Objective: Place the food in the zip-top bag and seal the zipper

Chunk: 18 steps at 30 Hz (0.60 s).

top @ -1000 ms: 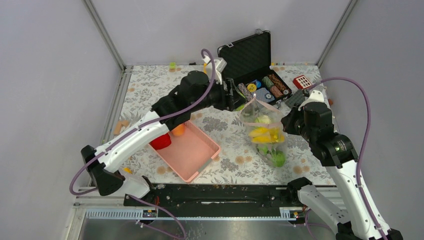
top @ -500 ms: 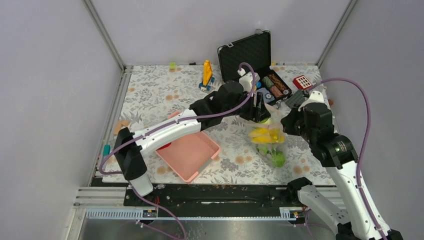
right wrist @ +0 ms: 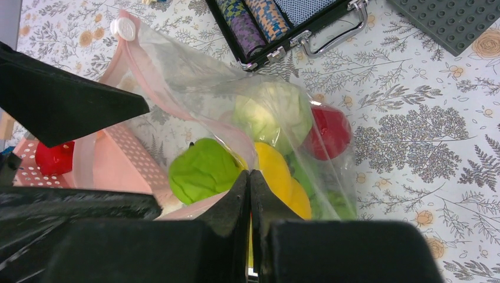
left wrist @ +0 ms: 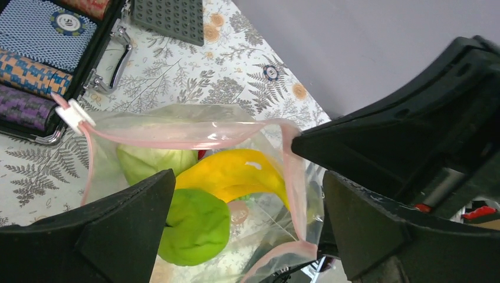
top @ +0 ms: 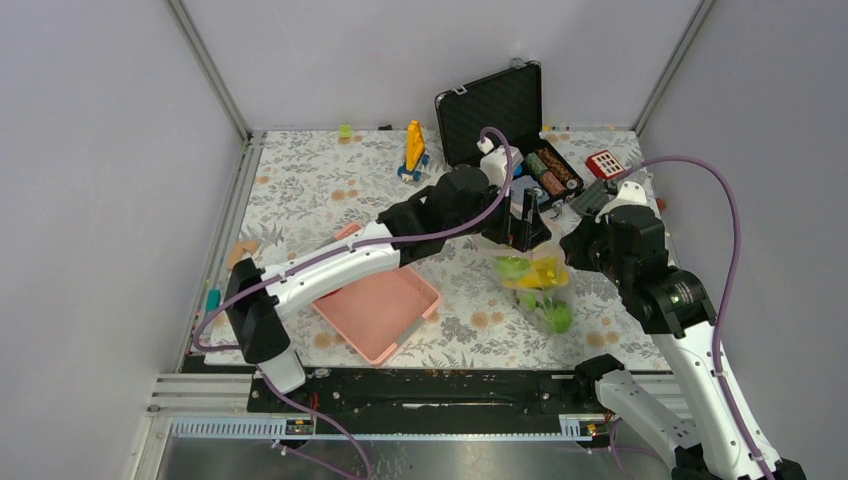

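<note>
The clear zip-top bag (top: 538, 290) stands open right of centre, holding a yellow banana bunch (left wrist: 236, 174), pale cabbage (left wrist: 153, 162), a bright green fruit (left wrist: 194, 227) on top and a red apple (right wrist: 329, 132). Its pinkish zipper strip (left wrist: 177, 138) rings the open mouth, with a white slider (left wrist: 73, 112) at the far end. My left gripper (left wrist: 247, 194) is open and empty just above the mouth. My right gripper (right wrist: 249, 177) is shut on the near edge of the zipper strip and holds the bag up. Another red apple (right wrist: 53, 158) lies in the pink basket.
The pink slotted basket (top: 380, 310) sits left of the bag, partly under my left arm. An open black case of poker chips (top: 540, 170) stands behind the bag. A grey studded plate (right wrist: 454, 20), a red toy (top: 605, 163) and a yellow toy (top: 413, 148) lie at the back.
My left arm moved slightly right and down from beside the bag's mouth to just above it. A green fruit now lies on top inside the bag. The right gripper kept its hold.
</note>
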Motion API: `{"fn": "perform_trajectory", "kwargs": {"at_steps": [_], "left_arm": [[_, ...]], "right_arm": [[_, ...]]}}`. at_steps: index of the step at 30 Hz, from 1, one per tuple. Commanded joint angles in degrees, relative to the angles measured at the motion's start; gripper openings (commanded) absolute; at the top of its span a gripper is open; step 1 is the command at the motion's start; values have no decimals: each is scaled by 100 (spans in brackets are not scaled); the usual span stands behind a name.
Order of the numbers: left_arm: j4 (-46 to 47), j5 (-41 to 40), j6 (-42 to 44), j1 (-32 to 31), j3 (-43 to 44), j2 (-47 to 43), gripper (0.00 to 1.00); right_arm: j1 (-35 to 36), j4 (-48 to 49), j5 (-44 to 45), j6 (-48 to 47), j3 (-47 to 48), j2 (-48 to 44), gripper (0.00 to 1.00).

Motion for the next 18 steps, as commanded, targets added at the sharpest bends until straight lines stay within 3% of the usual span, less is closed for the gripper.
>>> {"fn": "perform_trajectory", "kwargs": {"at_steps": [1, 6, 13, 18], "left_arm": [[194, 191, 116, -51, 157, -539, 99], [-142, -140, 311, -54, 90, -975, 99], [-1528, -2229, 304, 3, -1, -1203, 99], [-2107, -1900, -50, 244, 83, -653, 99]], "right_arm": [[7, 148, 19, 22, -4, -30, 2], [3, 147, 61, 0, 14, -7, 2], [3, 82, 138, -28, 72, 42, 4], [3, 81, 230, -51, 58, 77, 5]]}}
